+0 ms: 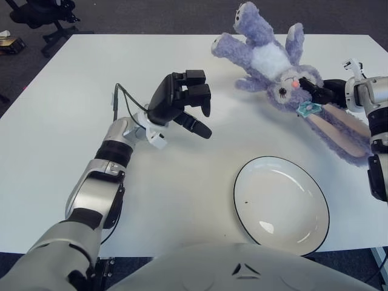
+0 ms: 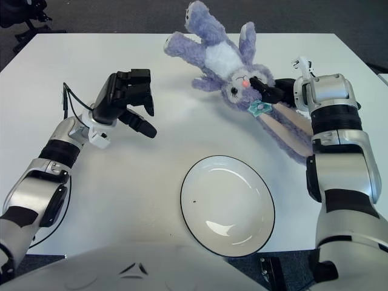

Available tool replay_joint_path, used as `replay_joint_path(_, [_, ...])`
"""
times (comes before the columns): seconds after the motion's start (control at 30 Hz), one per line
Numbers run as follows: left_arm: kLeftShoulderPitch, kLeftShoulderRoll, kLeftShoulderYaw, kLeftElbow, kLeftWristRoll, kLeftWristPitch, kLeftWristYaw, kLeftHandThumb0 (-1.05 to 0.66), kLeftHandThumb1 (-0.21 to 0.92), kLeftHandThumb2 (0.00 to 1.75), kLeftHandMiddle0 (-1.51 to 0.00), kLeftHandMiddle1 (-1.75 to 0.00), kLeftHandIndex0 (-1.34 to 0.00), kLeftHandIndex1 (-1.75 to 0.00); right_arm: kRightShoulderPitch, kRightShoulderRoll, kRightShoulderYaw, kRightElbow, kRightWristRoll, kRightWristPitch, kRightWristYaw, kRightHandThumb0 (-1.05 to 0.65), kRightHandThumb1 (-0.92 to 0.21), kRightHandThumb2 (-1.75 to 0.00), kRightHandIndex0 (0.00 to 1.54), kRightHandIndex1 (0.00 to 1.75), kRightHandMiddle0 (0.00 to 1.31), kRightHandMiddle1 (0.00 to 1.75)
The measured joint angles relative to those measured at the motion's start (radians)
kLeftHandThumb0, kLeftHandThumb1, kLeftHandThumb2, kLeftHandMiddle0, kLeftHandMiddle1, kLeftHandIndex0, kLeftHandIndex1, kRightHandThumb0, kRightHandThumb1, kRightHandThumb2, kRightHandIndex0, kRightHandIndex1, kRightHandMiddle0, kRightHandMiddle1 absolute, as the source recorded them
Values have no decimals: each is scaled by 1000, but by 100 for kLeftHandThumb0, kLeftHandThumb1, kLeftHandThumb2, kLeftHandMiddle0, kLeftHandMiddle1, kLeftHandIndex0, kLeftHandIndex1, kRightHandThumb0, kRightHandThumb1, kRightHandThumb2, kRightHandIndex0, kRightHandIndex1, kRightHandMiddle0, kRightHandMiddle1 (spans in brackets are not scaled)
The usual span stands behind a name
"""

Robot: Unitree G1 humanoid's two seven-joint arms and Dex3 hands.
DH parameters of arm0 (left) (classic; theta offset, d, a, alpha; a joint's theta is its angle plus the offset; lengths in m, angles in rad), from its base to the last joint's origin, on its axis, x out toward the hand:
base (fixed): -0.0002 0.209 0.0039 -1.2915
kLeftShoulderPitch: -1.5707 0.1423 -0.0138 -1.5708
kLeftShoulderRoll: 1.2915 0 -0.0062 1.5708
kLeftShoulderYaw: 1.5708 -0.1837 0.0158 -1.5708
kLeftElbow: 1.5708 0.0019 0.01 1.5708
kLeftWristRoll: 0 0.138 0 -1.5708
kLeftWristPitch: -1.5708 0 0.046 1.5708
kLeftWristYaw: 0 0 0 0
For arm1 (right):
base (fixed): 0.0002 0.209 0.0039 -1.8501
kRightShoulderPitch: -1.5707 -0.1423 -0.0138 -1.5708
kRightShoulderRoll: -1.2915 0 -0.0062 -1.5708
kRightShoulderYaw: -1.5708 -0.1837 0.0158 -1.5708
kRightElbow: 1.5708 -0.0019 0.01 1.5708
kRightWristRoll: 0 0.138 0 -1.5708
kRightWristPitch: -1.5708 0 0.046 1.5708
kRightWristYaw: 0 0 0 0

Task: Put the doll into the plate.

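Observation:
The doll (image 1: 273,63), a purple plush bunny with a white belly, lies on its back at the far right of the white table (image 1: 73,79). Its long ears (image 1: 345,130) trail toward the right edge. My right hand (image 1: 319,93) comes in from the right and its dark fingers are closed on the doll's face, beside a small teal tag (image 1: 307,108). The white plate (image 1: 281,206) with a dark rim sits empty near the front edge, below the doll. My left hand (image 1: 189,104) hovers over the table's middle, left of the doll, fingers curled and holding nothing.
A black office chair (image 1: 42,15) stands on the dark floor beyond the table's far left corner. A small object (image 1: 9,43) lies on the floor at the left edge. My torso (image 1: 242,270) fills the bottom of the view.

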Motion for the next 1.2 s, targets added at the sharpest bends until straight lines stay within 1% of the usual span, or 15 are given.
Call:
replay_joint_path(0.2, [-23,-47,-51,49,-75,42,-88,-28,92,28,-89,-175,-70,-175,-4,8,-2,19,-11,-24,-15,-42,-51,-106,111,175,46,175])
replay_joint_path(0.3, [-34,-90,-88,74,-131,72,-153,-32,92,30,-87,-175,-67,-175,-4,13,-4,19,-12,-30,-24,-42,-51,-106,111,175,46,175])
replay_joint_path(0.37, [-35,-110,-109,76,-177,92,-202,-35,92,29,-86,-175,-66,-170,-4,16,-6,19,-12,-31,-27,-42,-51,-106,111,175,46,175])
replay_joint_path(0.43, [-34,-131,-132,73,-241,117,-269,-36,92,28,-86,-175,-68,-160,-4,19,-6,19,-12,-34,-31,-42,-51,-105,112,175,46,175])
replay_joint_path(0.47, [-34,-137,-140,70,-266,129,-299,-36,92,28,-86,-175,-68,-159,-4,21,-7,19,-12,-36,-32,-42,-51,-105,112,175,46,175])
replay_joint_path(0.6, [-15,-138,-150,4,-357,194,-405,-35,92,26,-86,-175,-68,-170,-4,23,-7,20,-13,-45,-33,-41,-52,-105,112,175,46,175])
replay_joint_path(0.63, [-8,-137,-150,-17,-372,210,-422,-35,92,26,-87,-175,-69,-171,-4,22,-7,20,-16,-47,-34,-36,-59,-85,113,175,60,175])
replay_joint_path(0.67, [-2,-136,-150,-33,-380,224,-435,-35,92,25,-87,-175,-69,-172,-4,22,-7,21,-18,-49,-34,-35,-64,-74,113,175,66,175])
replay_joint_path(0.7, [5,-136,-150,-52,-386,238,-451,-35,92,25,-87,-175,-70,-173,-4,22,-8,23,-21,-51,-35,-32,-73,-56,114,175,73,175])
replay_joint_path(0.73, [11,-136,-151,-69,-389,251,-465,-34,92,25,-87,-175,-70,-174,-4,22,-8,25,-25,-53,-36,-30,-78,-44,114,175,78,175])
replay_joint_path(0.83, [35,-154,-159,-120,-367,297,-479,-33,92,25,-87,-175,-71,-174,-5,22,-9,29,-32,-57,-41,-29,-86,-26,114,175,84,175])
replay_joint_path(0.93, [64,-178,-174,-152,-328,338,-479,-33,92,25,-88,-175,-71,-175,-5,22,-9,33,-37,-62,-46,-28,-89,-20,114,175,86,175])
replay_joint_path(1.03, [89,-192,-191,-170,-304,364,-488,-32,92,25,-88,-175,-71,-175,-5,24,-9,34,-39,-69,-51,-29,-90,-17,115,175,87,175])
replay_joint_path(1.1, [95,-194,-205,-186,-303,389,-520,-32,92,26,-88,-175,-70,-175,-6,27,-9,34,-41,-73,-55,-29,-90,-16,115,175,87,175])
replay_joint_path(1.2, [95,-181,-215,-210,-302,425,-573,-31,92,27,-88,-175,-70,-175,-8,34,-9,34,-42,-78,-60,-29,-90,-15,115,175,87,175])
